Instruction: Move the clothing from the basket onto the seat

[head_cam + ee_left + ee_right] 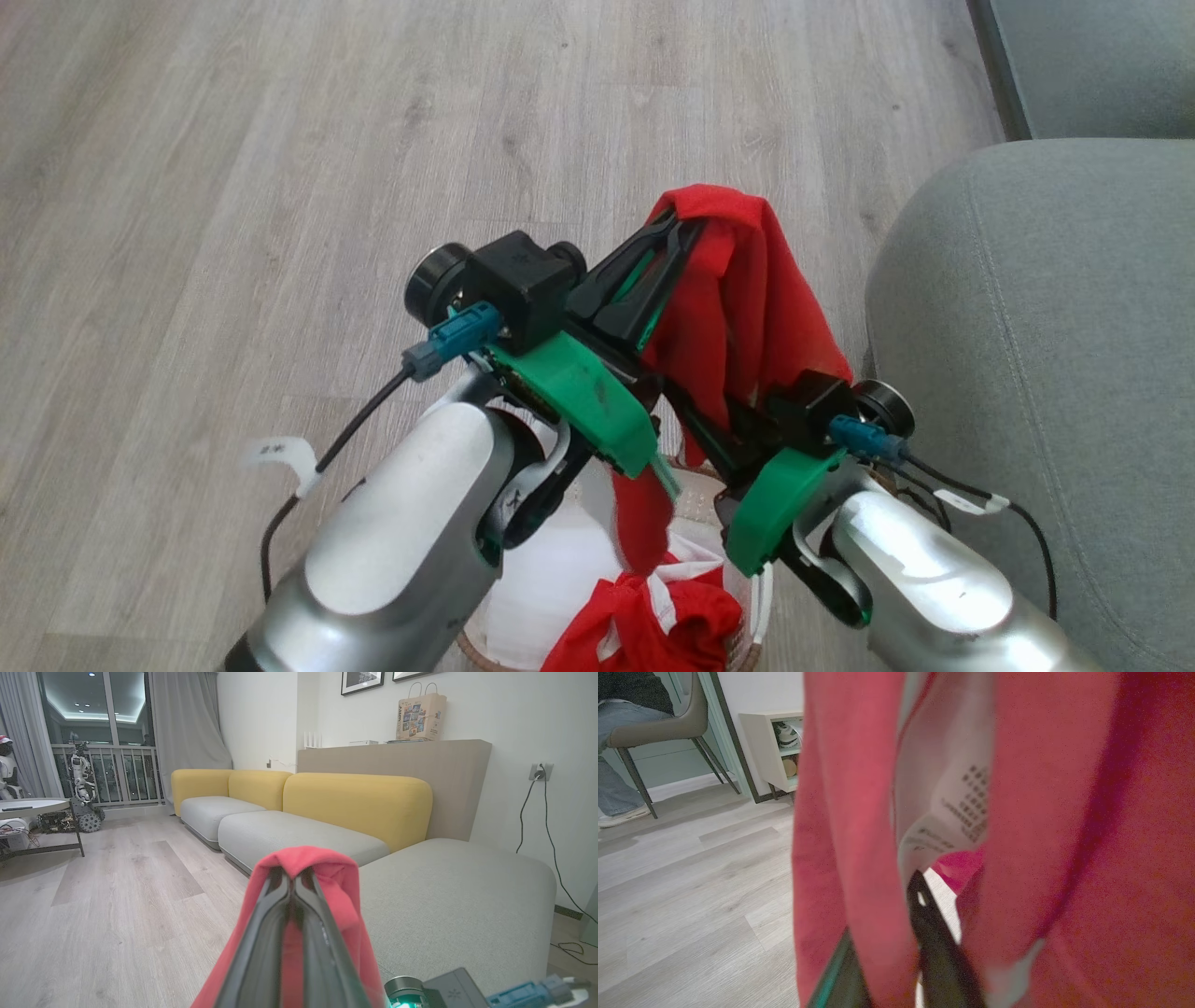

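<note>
head view: my left gripper (668, 233) is clenched on the red garment (747, 299), which hangs lengthwise down toward the basket (476, 651) beside the seat (1027, 327). i can't tell if my right gripper (719, 434) grips it.

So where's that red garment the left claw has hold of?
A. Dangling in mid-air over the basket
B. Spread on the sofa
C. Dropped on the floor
A: the left gripper is pinched shut on the garment and holds it aloft, its lower end trailing down towards the basket.
</note>
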Controlling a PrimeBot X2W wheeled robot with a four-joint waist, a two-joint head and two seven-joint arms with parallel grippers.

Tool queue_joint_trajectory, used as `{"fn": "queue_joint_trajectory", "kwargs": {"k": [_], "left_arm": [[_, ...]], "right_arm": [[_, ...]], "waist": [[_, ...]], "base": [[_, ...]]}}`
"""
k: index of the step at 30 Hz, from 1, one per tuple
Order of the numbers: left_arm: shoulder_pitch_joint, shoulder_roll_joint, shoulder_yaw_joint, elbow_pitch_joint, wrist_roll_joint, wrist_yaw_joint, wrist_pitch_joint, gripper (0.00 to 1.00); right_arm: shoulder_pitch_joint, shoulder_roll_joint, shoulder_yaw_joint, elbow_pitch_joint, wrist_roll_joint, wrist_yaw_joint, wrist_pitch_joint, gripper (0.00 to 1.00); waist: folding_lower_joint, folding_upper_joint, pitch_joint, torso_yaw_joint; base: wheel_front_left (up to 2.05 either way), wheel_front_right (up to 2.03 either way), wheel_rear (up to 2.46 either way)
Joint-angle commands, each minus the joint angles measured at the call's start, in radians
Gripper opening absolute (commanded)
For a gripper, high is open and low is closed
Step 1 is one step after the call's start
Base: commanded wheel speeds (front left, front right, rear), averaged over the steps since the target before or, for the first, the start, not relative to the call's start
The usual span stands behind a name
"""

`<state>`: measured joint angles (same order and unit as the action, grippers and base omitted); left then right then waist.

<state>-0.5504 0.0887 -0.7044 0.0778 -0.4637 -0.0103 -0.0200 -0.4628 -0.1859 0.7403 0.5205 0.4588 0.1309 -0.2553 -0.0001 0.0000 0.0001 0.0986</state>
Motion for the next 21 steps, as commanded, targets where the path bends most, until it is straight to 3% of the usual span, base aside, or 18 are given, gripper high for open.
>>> {"fn": "queue_joint_trajectory", "kwargs": {"k": [1, 14, 21], "left_arm": [[-0.055, 0.005, 0.034, -0.030, -0.007, -0.001, -0.005, 0.00], [-0.003, 0.040, 0.047, -0.007, -0.025, 0.020, -0.012, 0.00], [0.042, 0.050, 0.038, -0.015, -0.037, 0.022, -0.026, 0.00]], "right_arm": [[-0.043, 0.017, -0.008, -0.023, 0.003, 0.000, -0.006, 0.00], [0.027, -0.021, -0.107, -0.093, -0.002, 0.000, -0.006, 0.00], [0.093, -0.039, -0.247, -0.173, -0.046, 0.000, -0.006, 0.00]], "waist": [[0.0001, 0.0000, -0.001, -0.001], [0.0001, 0.0000, -0.003, -0.030], [0.0001, 0.0000, 0.001, -0.060]], "base": [[0.00, 0.00, 0.00], [0.00, 0.00, 0.00], [0.00, 0.00, 0.00]]}}
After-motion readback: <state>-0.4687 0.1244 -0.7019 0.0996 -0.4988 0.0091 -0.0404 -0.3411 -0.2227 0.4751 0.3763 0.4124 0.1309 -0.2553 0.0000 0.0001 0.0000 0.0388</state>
